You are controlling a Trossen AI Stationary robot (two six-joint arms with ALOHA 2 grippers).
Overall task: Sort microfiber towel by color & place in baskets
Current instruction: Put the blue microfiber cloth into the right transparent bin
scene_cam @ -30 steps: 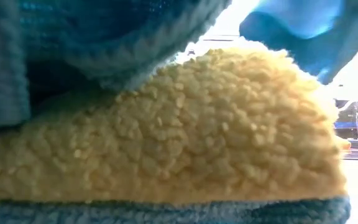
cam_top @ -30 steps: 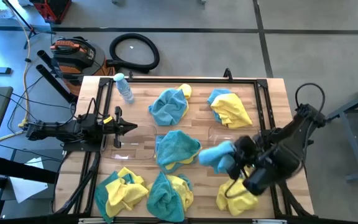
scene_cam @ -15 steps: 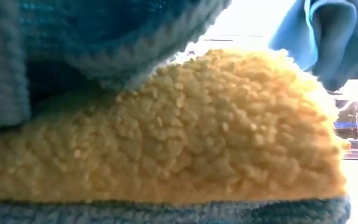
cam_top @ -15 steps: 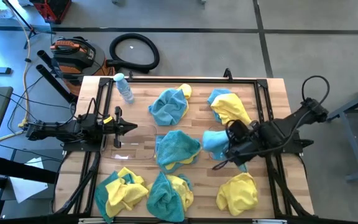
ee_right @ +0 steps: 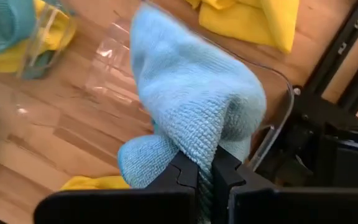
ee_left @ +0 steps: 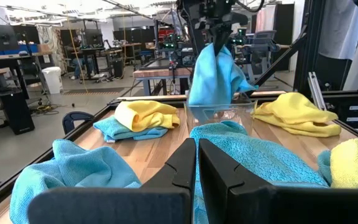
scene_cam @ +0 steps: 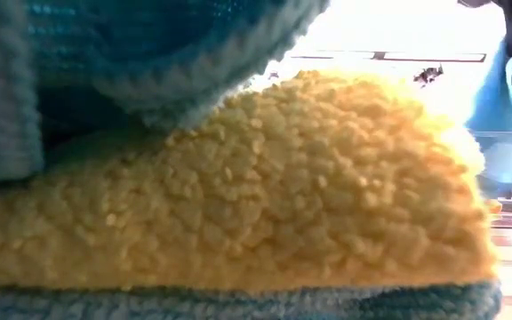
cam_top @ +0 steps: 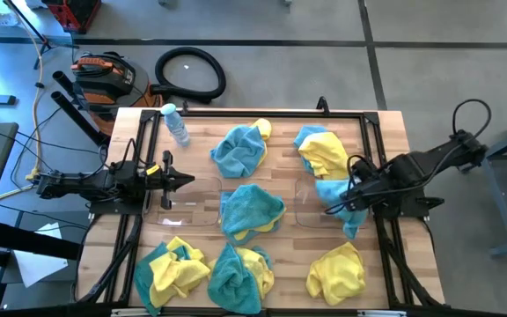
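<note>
Your right tool (cam_top: 352, 199) is clamped on a teal-blue towel (cam_top: 341, 204), w/ the cloth draping down from the pinch; in the right wrist view you see the fingers (ee_right: 188, 177) closed on a fold of it (ee_right: 191, 99). What the drop turns on: the right-hand clear basket (cam_top: 306, 204) sits just under and a bit toward table centre from the tool, so the hanging cloth is over the basket's outer edge, not its middle. In the right wrist view the rim (ee_right: 284, 106) curves right beside the towel, and the clear floor shows on the far side of the cloth. I judge you need a short shift inward toward centre before you let go, else part of the towel likely flops over the rim onto the table (cam_top: 385, 132). The basket's long axis looks to run side to side on the table, though the clear plastic is hard to read from above. The left tool (cam_top: 187, 180) is shut, holding nothing, parked by the left-hand basket (cam_top: 183, 207), well apart from this one, so the right arm is plainly the nearer. The other towels lie in mixed yellow/teal heaps around both baskets, e.g. a yellow one (cam_top: 335, 271) just in front of the right arm.
</note>
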